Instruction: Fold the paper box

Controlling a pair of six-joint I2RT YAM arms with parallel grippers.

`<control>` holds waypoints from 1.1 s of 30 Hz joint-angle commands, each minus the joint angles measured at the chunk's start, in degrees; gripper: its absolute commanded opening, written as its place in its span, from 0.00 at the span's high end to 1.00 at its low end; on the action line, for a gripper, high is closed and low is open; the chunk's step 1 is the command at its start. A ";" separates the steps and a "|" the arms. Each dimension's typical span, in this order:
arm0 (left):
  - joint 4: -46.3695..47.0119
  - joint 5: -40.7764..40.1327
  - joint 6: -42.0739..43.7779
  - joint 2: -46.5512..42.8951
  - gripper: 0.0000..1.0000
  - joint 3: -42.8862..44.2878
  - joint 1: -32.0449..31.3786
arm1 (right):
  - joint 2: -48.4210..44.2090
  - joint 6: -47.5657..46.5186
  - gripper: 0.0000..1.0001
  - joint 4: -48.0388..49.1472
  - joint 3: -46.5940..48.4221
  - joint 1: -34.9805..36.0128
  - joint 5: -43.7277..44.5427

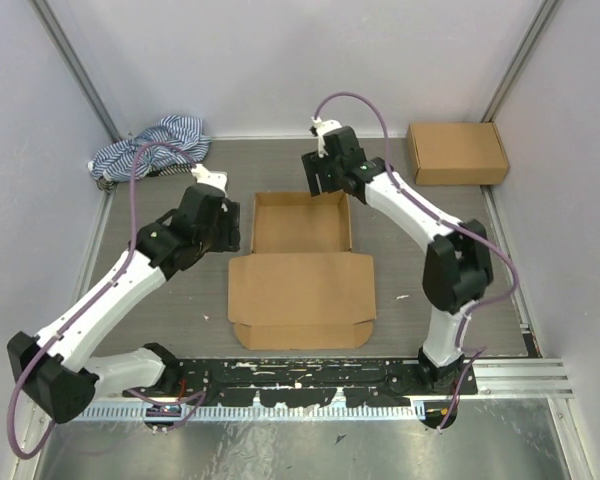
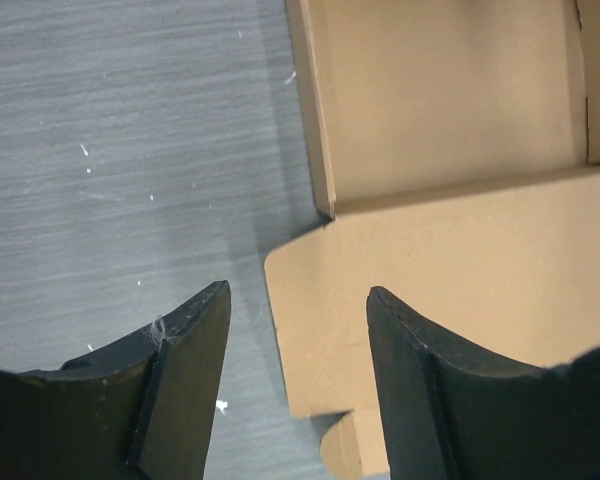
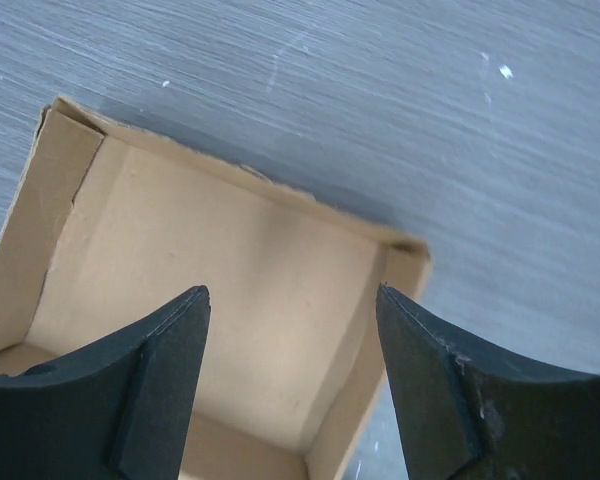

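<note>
The paper box (image 1: 302, 288) lies in the middle of the table, its tray with raised walls at the far side and its lid panel flat toward me. My left gripper (image 1: 233, 233) hovers open at the box's left edge. In the left wrist view, the left gripper (image 2: 298, 290) straddles the lid's side flap (image 2: 400, 290) with nothing held. My right gripper (image 1: 329, 190) hangs open over the tray's far right corner. In the right wrist view, the right gripper (image 3: 292, 289) is above the tray's inside (image 3: 230, 250), touching nothing.
A second, closed brown cardboard box (image 1: 457, 152) sits at the back right. A blue-and-white striped cloth (image 1: 150, 148) lies bunched at the back left. White walls enclose the table, and a black rail (image 1: 310, 375) runs along the near edge.
</note>
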 commanded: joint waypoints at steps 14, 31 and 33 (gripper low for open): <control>-7.03 0.63 3.82 -18.14 0.37 -10.03 -0.04 | 26.69 -18.68 0.28 4.79 26.72 0.45 -22.42; -7.43 0.82 3.57 -17.19 0.38 -9.73 -0.08 | 32.73 -21.29 0.28 0.90 29.56 3.19 -21.37; -7.43 0.78 3.57 -17.28 0.38 -9.76 -0.09 | 33.46 -21.30 0.28 0.73 29.76 3.24 -20.96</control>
